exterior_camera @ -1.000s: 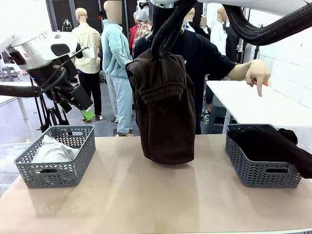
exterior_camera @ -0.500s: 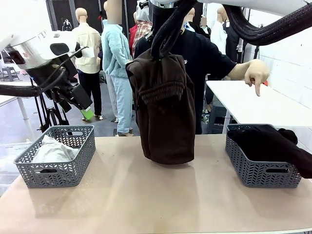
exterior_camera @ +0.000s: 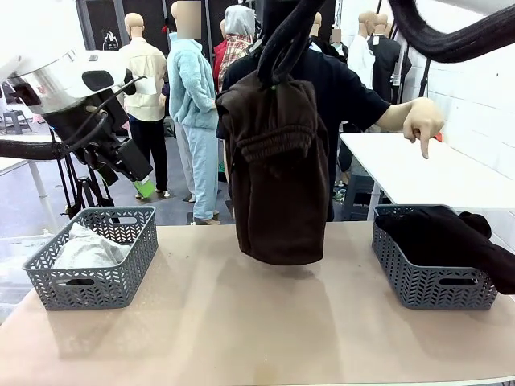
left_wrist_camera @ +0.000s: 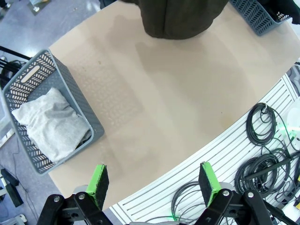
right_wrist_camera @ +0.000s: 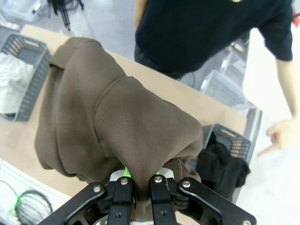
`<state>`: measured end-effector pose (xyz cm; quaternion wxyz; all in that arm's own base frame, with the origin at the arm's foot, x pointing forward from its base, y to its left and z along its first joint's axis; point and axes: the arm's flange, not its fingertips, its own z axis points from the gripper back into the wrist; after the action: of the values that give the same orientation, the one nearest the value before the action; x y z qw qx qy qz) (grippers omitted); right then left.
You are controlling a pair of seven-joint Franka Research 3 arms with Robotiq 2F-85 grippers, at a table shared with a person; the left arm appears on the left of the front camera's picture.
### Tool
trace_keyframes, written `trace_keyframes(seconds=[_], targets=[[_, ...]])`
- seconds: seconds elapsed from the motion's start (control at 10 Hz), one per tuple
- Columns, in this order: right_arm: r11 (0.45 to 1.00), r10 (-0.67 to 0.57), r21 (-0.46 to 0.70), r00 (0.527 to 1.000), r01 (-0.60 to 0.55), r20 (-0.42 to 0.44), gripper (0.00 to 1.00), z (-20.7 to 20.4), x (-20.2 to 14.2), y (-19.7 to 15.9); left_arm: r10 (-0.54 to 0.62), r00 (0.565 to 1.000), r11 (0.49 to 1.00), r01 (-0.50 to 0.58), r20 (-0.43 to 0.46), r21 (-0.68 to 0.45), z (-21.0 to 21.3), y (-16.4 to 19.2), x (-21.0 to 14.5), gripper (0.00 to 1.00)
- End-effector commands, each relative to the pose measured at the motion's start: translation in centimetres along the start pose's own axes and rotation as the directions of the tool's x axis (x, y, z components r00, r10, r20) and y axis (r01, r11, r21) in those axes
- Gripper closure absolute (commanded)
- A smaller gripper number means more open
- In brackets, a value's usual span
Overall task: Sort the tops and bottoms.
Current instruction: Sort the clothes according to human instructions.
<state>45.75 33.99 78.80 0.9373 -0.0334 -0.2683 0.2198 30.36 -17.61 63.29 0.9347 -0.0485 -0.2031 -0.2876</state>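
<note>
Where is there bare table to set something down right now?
The tabletop is bare along the near edge and between the left basket and the right basket. The middle is crowded: the brown fleece hangs low there from the right gripper. Both baskets hold clothes: a pale top left, dark bottoms right.
</note>
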Motion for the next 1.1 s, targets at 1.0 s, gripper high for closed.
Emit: trace_keyframes(seconds=[1.0], targets=[[0.863,-0.422,-0.255,0.899,0.437,0.112,1.0,13.4,-8.3,-11.0,0.001,1.0,1.0,-0.001,-0.01,-0.003,-0.5,0.1,0.1,0.0]])
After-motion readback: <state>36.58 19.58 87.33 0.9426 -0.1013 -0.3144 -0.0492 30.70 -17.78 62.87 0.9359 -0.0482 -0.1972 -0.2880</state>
